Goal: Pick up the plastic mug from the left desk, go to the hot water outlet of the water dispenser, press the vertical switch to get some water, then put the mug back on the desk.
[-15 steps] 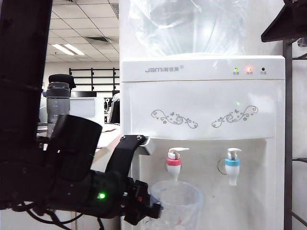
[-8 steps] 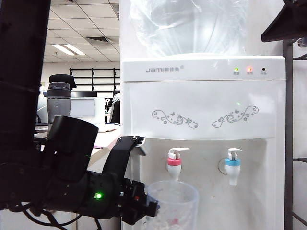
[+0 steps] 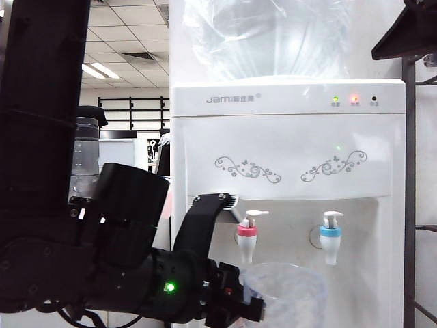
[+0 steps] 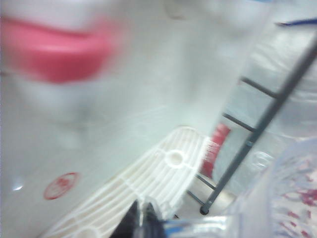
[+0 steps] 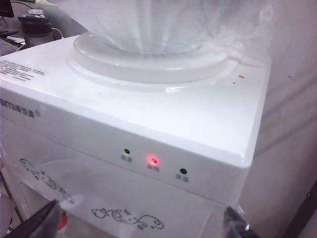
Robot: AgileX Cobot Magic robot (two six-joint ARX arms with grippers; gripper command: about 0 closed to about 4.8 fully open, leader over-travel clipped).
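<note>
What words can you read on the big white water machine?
"Jam": grey logo on the front of the water dispenser; the small characters after it are too small to read.
Labels under the three indicator lights: too small to read.
Sticker text on the dispenser's top: blurred.
Round red stamp on its wall: blurred.

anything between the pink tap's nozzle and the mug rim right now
No. In the exterior view the stretch from the hot water outlet down to the plastic mug, gripped by the left gripper, is bare; the mug sits slightly right.
</note>
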